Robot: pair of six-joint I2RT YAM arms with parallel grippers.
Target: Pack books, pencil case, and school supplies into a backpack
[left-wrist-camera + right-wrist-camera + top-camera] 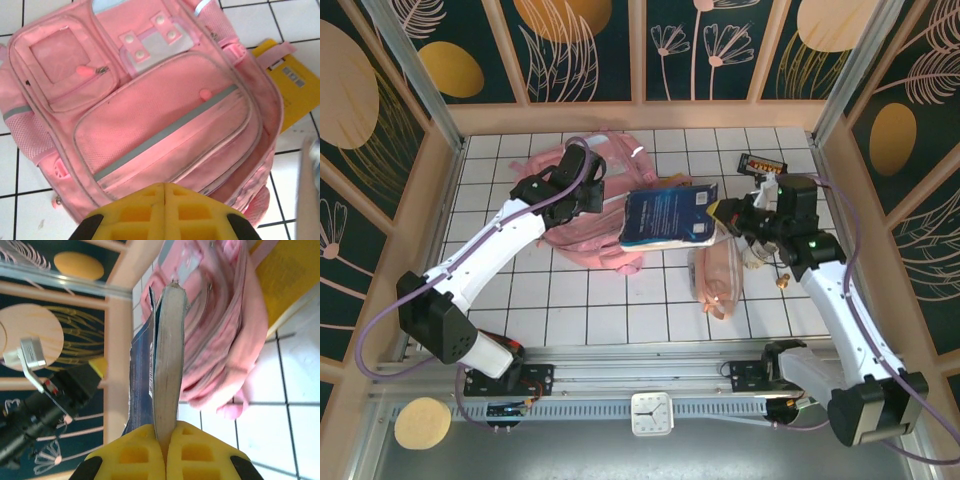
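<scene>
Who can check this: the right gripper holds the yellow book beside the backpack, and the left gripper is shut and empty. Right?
Wrong colour: the right gripper holds the navy book beside the backpack, as the top view shows. The yellow book lies against the backpack. The left gripper is shut and empty.

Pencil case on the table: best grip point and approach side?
Pinch the pencil case across its narrow width near mid-length, coming straight down from above: it lies flat on the table, a soft oblong with its long axis running roughly near-to-far.
</scene>
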